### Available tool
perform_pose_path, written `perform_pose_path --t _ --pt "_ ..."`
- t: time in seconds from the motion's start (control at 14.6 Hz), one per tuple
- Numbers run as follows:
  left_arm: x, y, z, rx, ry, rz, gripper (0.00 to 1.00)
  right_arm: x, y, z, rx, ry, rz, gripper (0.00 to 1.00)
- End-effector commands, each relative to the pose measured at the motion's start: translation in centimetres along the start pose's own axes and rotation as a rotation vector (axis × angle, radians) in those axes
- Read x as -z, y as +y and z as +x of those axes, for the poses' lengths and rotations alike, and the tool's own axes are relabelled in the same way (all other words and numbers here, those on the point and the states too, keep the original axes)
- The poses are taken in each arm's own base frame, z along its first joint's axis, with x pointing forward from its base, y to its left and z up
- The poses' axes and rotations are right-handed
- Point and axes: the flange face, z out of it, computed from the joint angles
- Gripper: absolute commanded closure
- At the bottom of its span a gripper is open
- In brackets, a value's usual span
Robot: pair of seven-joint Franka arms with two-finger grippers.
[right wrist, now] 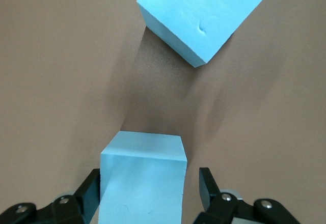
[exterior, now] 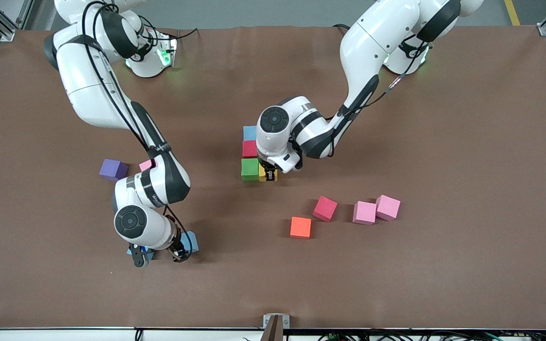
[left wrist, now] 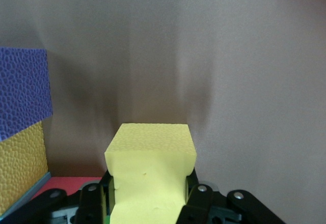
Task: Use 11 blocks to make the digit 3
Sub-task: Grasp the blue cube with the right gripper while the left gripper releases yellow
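The left gripper (exterior: 268,177) is down at the table (exterior: 443,142) in the middle, its jaws clamped on a yellow block (left wrist: 150,175); in the left wrist view the cube sits squarely between the two fingers (left wrist: 201,196), pinched on both side faces, its outer end sticking out past the fingertips; in the front view it lies beside the green block (exterior: 250,169), touching it, at the near end of a short column; the red block (exterior: 249,148) touches the green one on its farther side, and a light blue block (exterior: 250,132) comes next, farthest from the front camera

The right gripper (exterior: 157,253) is low over the table toward the right arm's end; its jaws stand apart on either side of a light blue block (right wrist: 141,180); the right wrist view shows a narrow gap on the right side only, so the fingers do not press it; a second light blue block (right wrist: 204,12) lies near it, turned at an angle, apart from the first

Loose blocks: a purple block (exterior: 113,169) and a pink block (exterior: 145,165) near the right arm; an orange block (exterior: 300,227), a second red block (exterior: 325,208) and two pink blocks (exterior: 376,210) touching each other, nearer the front camera than the column
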Motion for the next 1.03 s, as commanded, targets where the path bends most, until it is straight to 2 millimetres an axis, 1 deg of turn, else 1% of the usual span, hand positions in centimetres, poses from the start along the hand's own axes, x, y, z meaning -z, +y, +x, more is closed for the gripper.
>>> perform_pose_path --t 0.0,0.07,0.27,0.34,0.48,0.62,0.69,0.76,0.82,0.89,0.96 --pt "-0.4 0.0 -0.5 0.003 -0.001 -0.017 0.02 0.0 -0.3 0.1 -0.001 -0.01 -0.001 0.18" --pt "0.1 0.4 -0.3 0.004 -0.003 -0.025 0.0 -0.1 -0.3 -0.1 0.002 -0.011 -0.003 0.2" --pt "1.4 1.0 0.0 0.005 0.004 -0.036 0.0 -0.2 -0.3 -0.3 0.004 -0.011 -0.001 0.23" --pt "1.4 1.0 0.1 0.007 0.007 -0.035 0.0 -0.3 -0.3 -0.3 0.004 -0.011 0.0 0.24" --pt "2.2 1.0 0.2 0.006 0.018 -0.032 0.0 -0.3 -0.3 -0.4 0.005 -0.011 0.0 0.25" --pt "3.2 0.7 0.2 0.005 0.036 -0.022 0.0 -0.3 -0.3 -0.4 0.005 -0.011 0.0 0.29" --pt "3.9 0.6 0.1 0.003 0.039 -0.022 0.0 -0.4 -0.3 -0.4 0.005 -0.012 -0.001 0.36" --pt "4.1 0.5 0.2 0.001 0.047 -0.019 0.0 -0.4 -0.3 -0.7 0.02 -0.012 -0.001 0.6" --pt "4.6 0.3 0.2 -0.006 0.05 -0.02 0.0 -0.3 -0.4 -1.3 0.041 -0.012 -0.001 0.71" --pt "5.2 0.3 0.3 -0.018 0.051 -0.022 0.0 -0.3 -0.4 -1.5 0.048 -0.013 -0.004 0.88" --pt "6.1 0.6 0.7 -0.027 0.056 -0.025 0.0 -0.1 -0.4 -2.1 0.056 -0.012 -0.004 0.97"
